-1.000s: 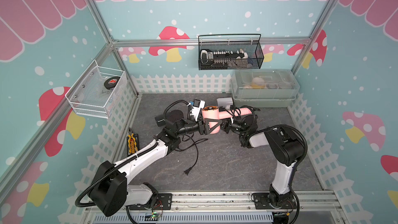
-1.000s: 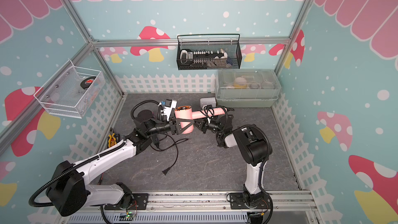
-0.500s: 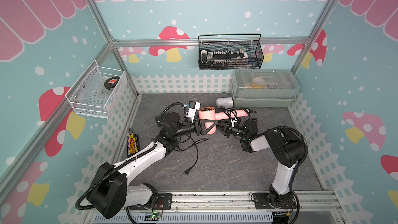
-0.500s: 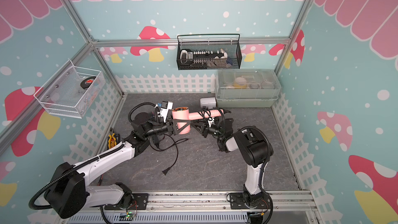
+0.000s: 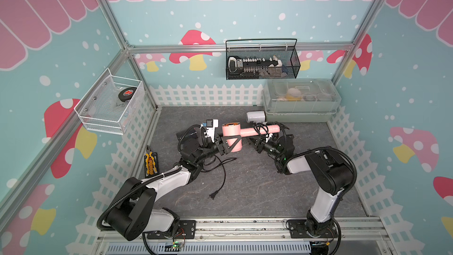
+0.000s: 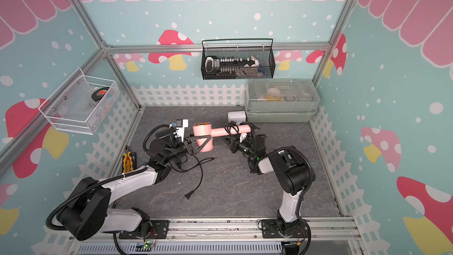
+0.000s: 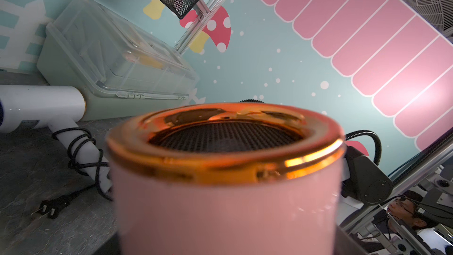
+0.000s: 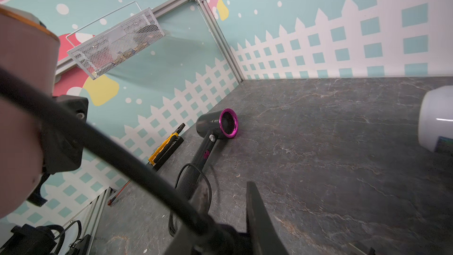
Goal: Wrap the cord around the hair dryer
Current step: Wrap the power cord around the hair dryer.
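Note:
The pink hair dryer point(image 5: 231, 134) point(image 6: 202, 133) hangs above the mat, its gold-rimmed barrel point(image 7: 228, 192) filling the left wrist view. My left gripper point(image 5: 232, 143) point(image 6: 203, 142) is shut on that barrel. Its pink handle point(image 5: 250, 131) points right, with black cord point(image 5: 260, 128) point(image 6: 231, 128) coiled around it. Just below the handle's end, my right gripper point(image 5: 255, 142) point(image 6: 231, 143) point(image 8: 225, 187) is shut on the cord point(image 8: 110, 148), which runs taut from the jaws toward the dryer.
A white hair dryer point(image 5: 255, 116) point(image 7: 41, 104) with a wrapped cord lies by the lidded clear box point(image 5: 301, 99). Under my left arm lies a black dryer point(image 8: 218, 123). A loose cord ends in a plug point(image 5: 213, 195). A yellow tool point(image 5: 150, 163) is by the left fence.
My left gripper has carried the pink dryer a little to the left. My right gripper has stayed about where it was under the handle, still on the cord.

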